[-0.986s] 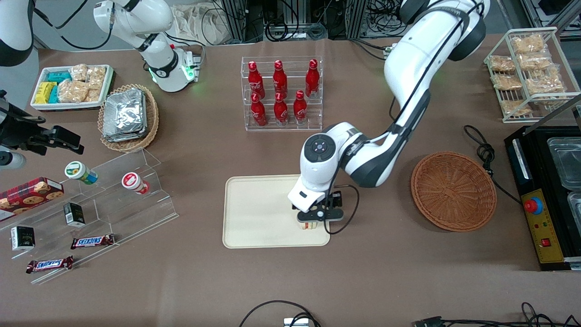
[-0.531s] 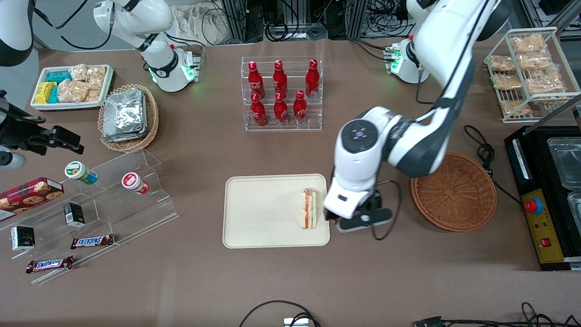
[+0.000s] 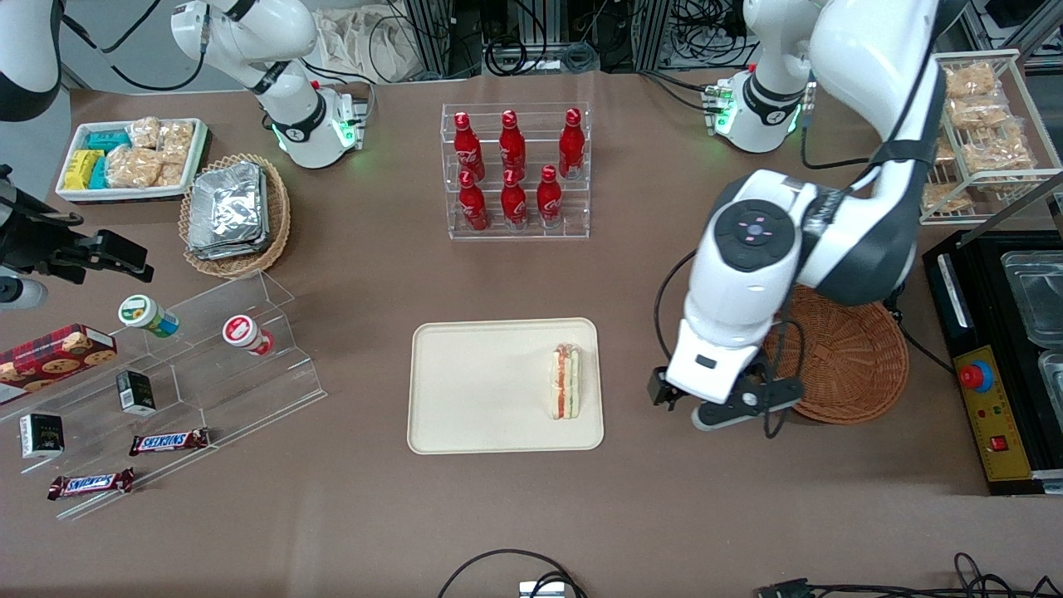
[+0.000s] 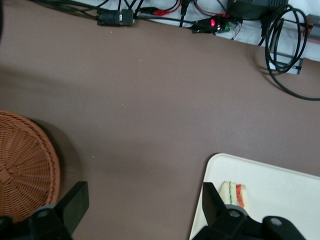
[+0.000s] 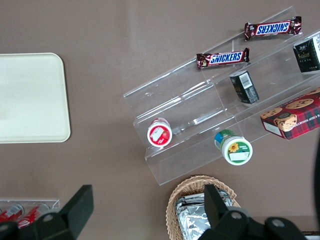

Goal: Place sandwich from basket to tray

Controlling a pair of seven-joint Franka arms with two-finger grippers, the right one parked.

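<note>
With the sandwich down, I take the placement as done, and my eye goes first to the big cream tray (image 3: 482,390) mid-table, then the empty reddish-brown basket (image 3: 855,357) toward the working arm's end, partly covered by my arm. My gripper (image 3: 731,403) hangs above bare table between tray and basket, just beside the basket's rim; in the wrist view its fingers (image 4: 75,202) stand wide apart with nothing between them. The sandwich (image 3: 566,381) lies inside the tray, close along the rim on the working arm's side, filling stripes showing, well apart from the gripper. What worries me from here is little: the wedge sits so near that edge that any sweep back over the tray at low height could nudge it onto or over the low rim, and the loose cable looped at the wrist could snag the basket weave if I pull away low. I'd call both unlikely if I lift before travelling. Against a second ago: then the gripper was already well above the tray right over the sandwich; half a second ago it was already clear, just off the tray's edge, and now it has swung further toward the basket. The sandwich itself hasn't shifted since release, and the tray hasn't moved.
</note>
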